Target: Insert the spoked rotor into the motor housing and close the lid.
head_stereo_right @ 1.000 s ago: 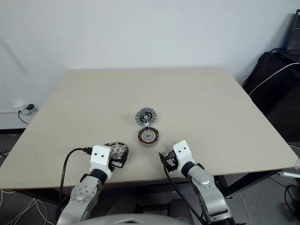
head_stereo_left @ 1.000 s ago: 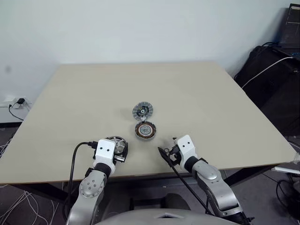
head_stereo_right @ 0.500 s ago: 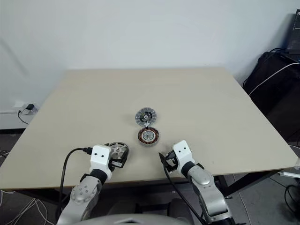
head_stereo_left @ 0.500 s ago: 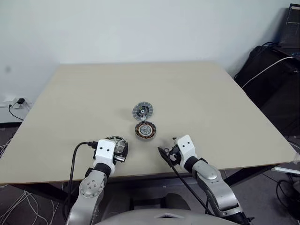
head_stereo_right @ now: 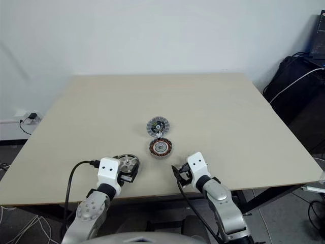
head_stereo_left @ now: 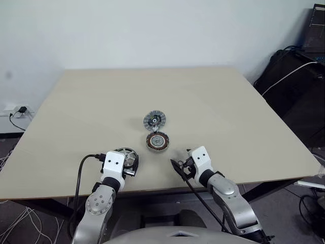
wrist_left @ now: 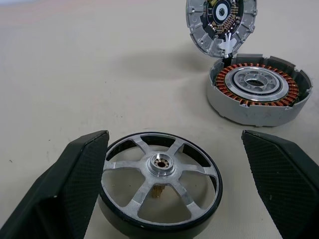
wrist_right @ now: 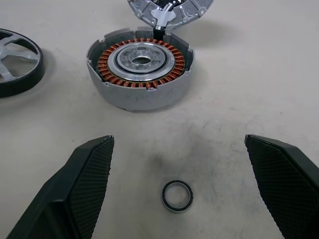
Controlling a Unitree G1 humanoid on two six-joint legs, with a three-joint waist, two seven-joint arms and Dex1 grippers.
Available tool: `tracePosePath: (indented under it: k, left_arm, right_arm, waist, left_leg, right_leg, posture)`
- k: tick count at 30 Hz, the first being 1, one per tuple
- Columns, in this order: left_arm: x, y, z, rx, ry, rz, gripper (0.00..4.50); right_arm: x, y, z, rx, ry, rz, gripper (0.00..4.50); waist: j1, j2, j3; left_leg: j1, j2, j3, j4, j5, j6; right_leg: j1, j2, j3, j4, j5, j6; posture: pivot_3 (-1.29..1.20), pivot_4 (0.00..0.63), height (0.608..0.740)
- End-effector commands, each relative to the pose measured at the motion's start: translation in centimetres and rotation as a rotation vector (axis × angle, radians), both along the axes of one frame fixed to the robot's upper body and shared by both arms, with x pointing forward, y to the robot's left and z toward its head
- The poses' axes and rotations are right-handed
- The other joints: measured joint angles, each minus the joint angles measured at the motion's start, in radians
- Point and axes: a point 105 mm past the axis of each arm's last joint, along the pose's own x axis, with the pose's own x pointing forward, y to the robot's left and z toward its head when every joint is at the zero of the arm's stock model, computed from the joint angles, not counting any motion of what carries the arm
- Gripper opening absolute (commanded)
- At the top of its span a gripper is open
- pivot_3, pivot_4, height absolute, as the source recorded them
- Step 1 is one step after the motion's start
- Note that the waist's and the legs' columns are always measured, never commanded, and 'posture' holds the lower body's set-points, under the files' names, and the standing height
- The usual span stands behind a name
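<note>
The spoked rotor [wrist_left: 159, 185], a silvery wheel with a dark rim, lies flat on the table near its front edge. My left gripper [wrist_left: 174, 138] stands open right in front of it, a finger on each side, not touching it. The motor housing [wrist_right: 139, 67], a grey cup with copper windings, sits mid-table [head_stereo_left: 157, 141]. Its lid [wrist_left: 222, 25] stands tilted open at the housing's far side, ribbed face showing. My right gripper [wrist_right: 179, 142] is open a short way in front of the housing, holding nothing.
A small black ring [wrist_right: 177, 195] lies on the table between the right gripper's fingers. The beige table [head_stereo_left: 228, 101] has wide free room around the parts. Black bags and cables [head_stereo_left: 294, 81] stand off its right side.
</note>
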Motion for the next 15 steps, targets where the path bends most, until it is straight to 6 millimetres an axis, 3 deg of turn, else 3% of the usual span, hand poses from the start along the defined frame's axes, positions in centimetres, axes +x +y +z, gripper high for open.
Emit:
tracePosePath:
  k: [1,7,15]
  left_arm:
    - [0.2,-0.1,0.5,0.002,-0.020,-0.005,4.49]
    - [0.1,-0.1,0.5,0.007,-0.016,-0.013,4.49]
    - [0.0,0.1,0.6,0.014,-0.014,-0.006,4.49]
  right_arm:
    - [0.4,0.3,0.5,0.002,-0.037,0.002,4.48]
    - [0.0,0.7,-1.6,-0.014,0.017,0.003,4.48]
    - [0.2,0.7,-3.0,-0.018,0.051,-0.004,4.48]
  waist:
    - [0.000,0.000,0.000]
    - [-0.001,0.000,0.000]
    - [-0.003,0.000,0.000]
  left_leg:
    - [0.000,0.000,0.000,0.000,0.000,0.000]
    - [0.000,0.000,0.000,0.000,0.000,0.000]
    - [0.000,0.000,0.000,0.000,0.000,0.000]
  right_leg:
    - [0.000,0.000,0.000,0.000,0.000,0.000]
    - [0.000,0.000,0.000,0.000,0.000,0.000]
    - [0.000,-0.001,0.000,0.000,0.000,0.000]
  posture:
    - [0.00,0.000,0.740]
    - [0.00,0.000,0.740]
    - [0.00,0.000,0.740]
